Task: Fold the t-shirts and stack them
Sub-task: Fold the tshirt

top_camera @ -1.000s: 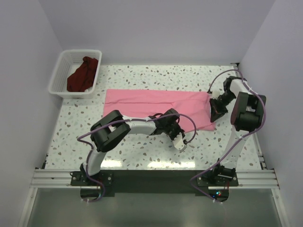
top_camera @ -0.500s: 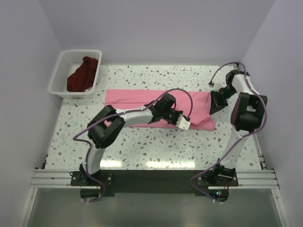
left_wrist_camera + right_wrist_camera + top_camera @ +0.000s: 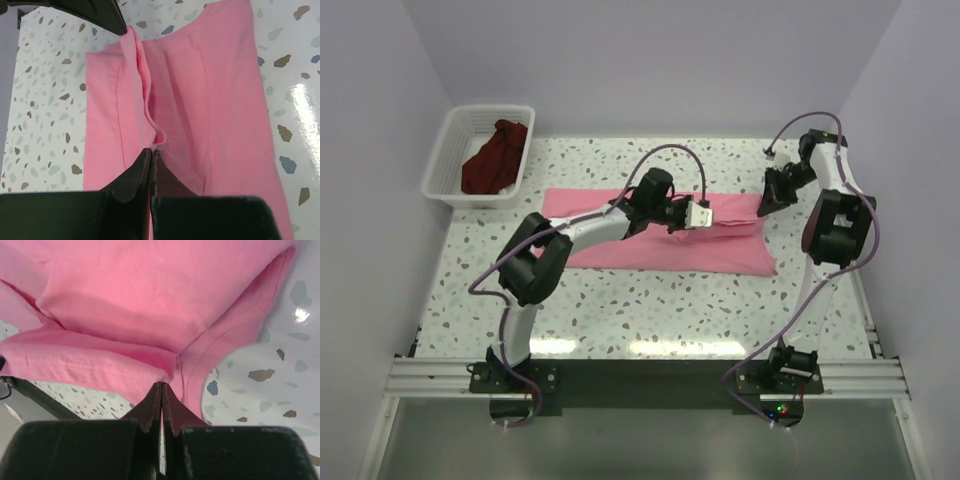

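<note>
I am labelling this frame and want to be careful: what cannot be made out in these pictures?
Maroon t-shirt, top view: crumpled in the basket, shape unreadable; absent from both wrist views.
Pink t-shirt, top view: the left arm covers its middle; both wrist views crop it.
Left gripper, right gripper: folds hide how many layers each pinches.

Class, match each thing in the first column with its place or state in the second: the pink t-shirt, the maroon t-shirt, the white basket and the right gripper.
1. pink t-shirt
2. maroon t-shirt
3. white basket
4. right gripper

A. bunched up inside the basket
B. fingers shut on a pink hem
C. at the far left corner of the table
D. laid out long across the table

Pairs: 1-D, 2-A, 3-C, 4-B.
</note>
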